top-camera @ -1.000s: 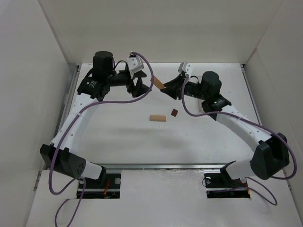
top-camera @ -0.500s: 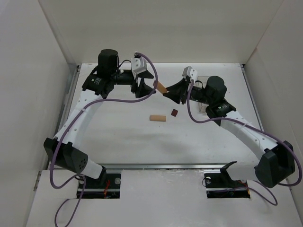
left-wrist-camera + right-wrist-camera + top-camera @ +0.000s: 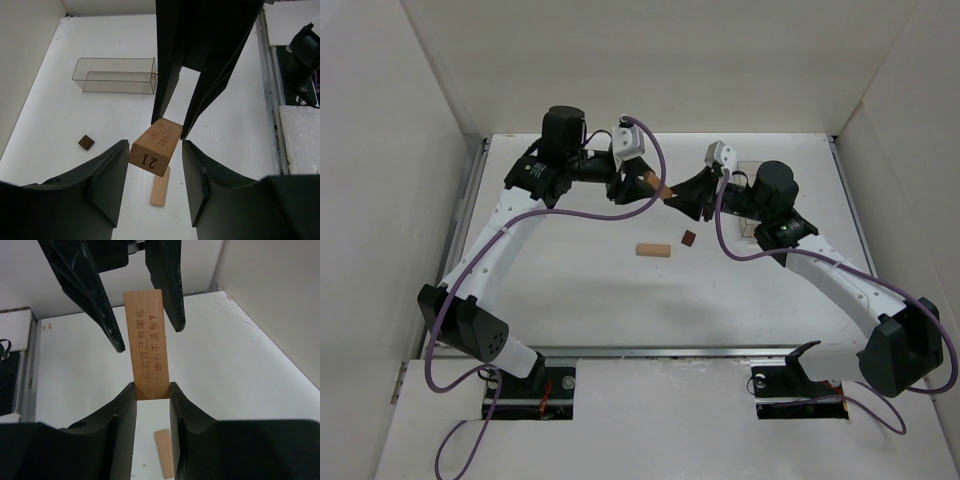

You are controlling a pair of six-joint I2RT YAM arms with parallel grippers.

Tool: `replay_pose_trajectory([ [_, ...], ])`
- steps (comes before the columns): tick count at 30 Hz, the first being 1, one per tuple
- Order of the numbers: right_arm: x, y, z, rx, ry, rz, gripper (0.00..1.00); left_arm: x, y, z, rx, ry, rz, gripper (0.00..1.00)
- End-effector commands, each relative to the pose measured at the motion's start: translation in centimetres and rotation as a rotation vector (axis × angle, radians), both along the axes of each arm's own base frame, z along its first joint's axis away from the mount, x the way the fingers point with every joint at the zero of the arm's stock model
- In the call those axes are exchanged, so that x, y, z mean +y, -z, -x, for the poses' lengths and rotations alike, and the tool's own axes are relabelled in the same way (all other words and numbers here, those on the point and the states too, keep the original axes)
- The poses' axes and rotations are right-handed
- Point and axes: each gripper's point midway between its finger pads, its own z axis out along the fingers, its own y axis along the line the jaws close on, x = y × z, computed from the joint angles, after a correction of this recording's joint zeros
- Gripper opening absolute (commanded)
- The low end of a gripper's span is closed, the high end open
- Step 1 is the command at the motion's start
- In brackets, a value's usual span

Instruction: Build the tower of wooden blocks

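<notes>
Frame centre, on the desk (image 3: 570, 300): a tan piece (image 3: 654, 250) and a dark cube (image 3: 689, 238). Upper centre: the right pincer (image 3: 672, 194) grips an engraved tan block (image 3: 659, 182) aloft. The left pincer (image 3: 640, 186) straddles the block's other end; whether it grips cannot be told.

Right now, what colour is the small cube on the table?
Cube: dark reddish-brown; clearest in left wrist view.

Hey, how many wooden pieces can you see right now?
3. A tan block held up in the right gripper, a tan bar lying on the table, and a small dark cube just beside it. More may be hidden.
</notes>
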Motion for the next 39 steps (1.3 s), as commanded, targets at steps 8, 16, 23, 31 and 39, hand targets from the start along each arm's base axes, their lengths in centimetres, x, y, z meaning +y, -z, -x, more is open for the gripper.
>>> replay_pose_trajectory([
  [8,0.4,-0.8,0.0,-0.026,-0.024,-0.010,0.00,0.4,-2.3,1.4,-0.064,0.014,0.016,0.10],
  [16,0.7,2.0,-1.9,0.113,0.026,0.053,0.93,0.2,-0.2,-1.9,-0.083,-0.191,-0.142,0.00],
  [23,-4.6,4.1,-4.2,0.295,0.346,0.030,1.00,1.0,9.0,-4.5,-0.129,-0.335,-0.474,0.00],
  [31,-10.3,6.9,-1.6,0.413,0.584,0.067,1.00,1.0,16.4,-4.3,-0.042,-0.285,-0.632,0.00],
  [39,-13.8,9.3,0.3,0.422,0.700,0.089,1.00,0.2,21.0,-2.0,-0.021,-0.124,-0.649,0.00],
])
